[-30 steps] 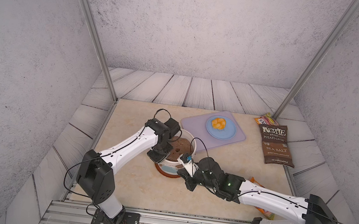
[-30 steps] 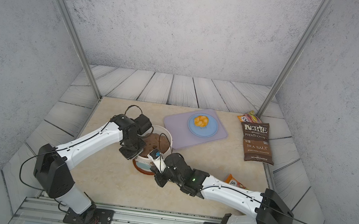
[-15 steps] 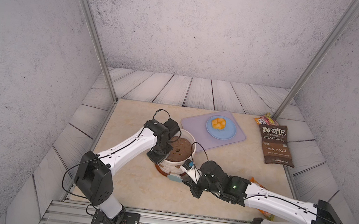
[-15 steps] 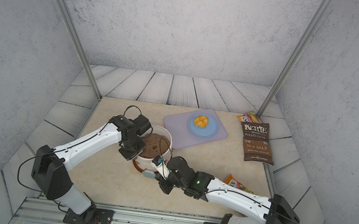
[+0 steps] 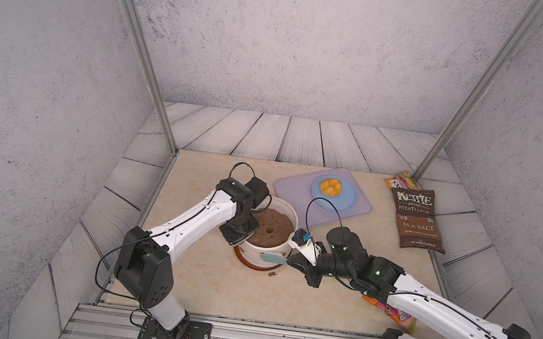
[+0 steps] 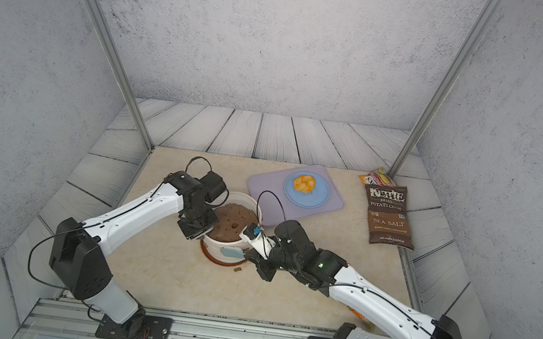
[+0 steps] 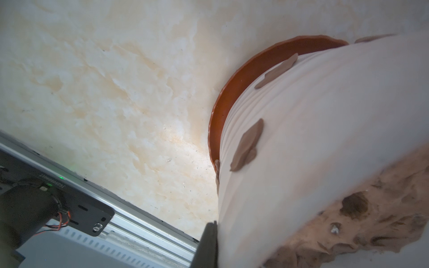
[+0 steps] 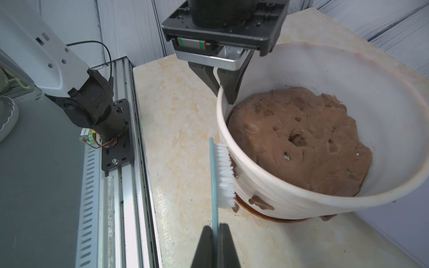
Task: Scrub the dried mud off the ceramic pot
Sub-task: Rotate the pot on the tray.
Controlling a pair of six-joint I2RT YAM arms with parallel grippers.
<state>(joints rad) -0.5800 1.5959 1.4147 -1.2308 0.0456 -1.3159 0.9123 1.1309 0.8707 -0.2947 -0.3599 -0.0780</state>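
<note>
The right pincer (image 5: 291, 260) has raised its blue brush (image 5: 272, 258) at the near side of the ceramic pot (image 5: 289, 211). Both top views: it sits on the pale marbled counter (image 5: 211, 287), grey walls (image 5: 280, 36) around. Left wrist view: flat dried mud (image 7: 247, 146) sticks to ribbed sides. Right wrist view: left pincer (image 8: 219, 81) pinches the rim; right pincer squeezes the brush, bristles touching the pot.

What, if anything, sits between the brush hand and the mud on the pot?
Nothing visible. The right gripper holds the brush, bristles against the pot's side; the nearest mud patch lies bare beside them.
</note>
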